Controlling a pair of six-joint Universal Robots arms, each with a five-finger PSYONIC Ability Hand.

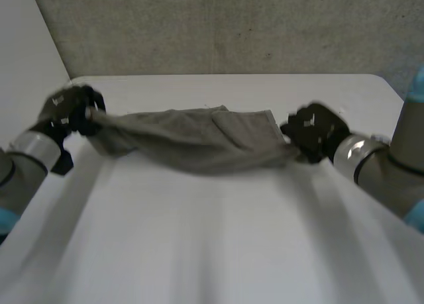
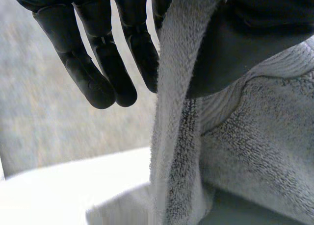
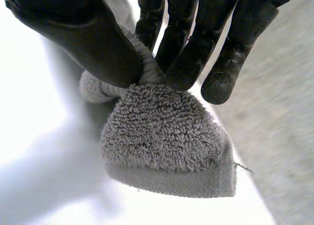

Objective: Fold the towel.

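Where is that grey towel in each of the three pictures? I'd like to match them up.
Head view: the towel sags between the left hand and the right hand.
Left wrist view: it drapes down from the left hand's pinch.
Right wrist view: one end bunches under the right hand's thumb and fingertips.
Shared landmark: the white table beneath.

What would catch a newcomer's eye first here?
A grey towel is strung out in a bunched, sagging band between the two black hands, over the far half of the white table. The left hand pinches one end and the right hand the other. In the right wrist view, thumb and fingers clamp a hemmed corner that hangs below them.
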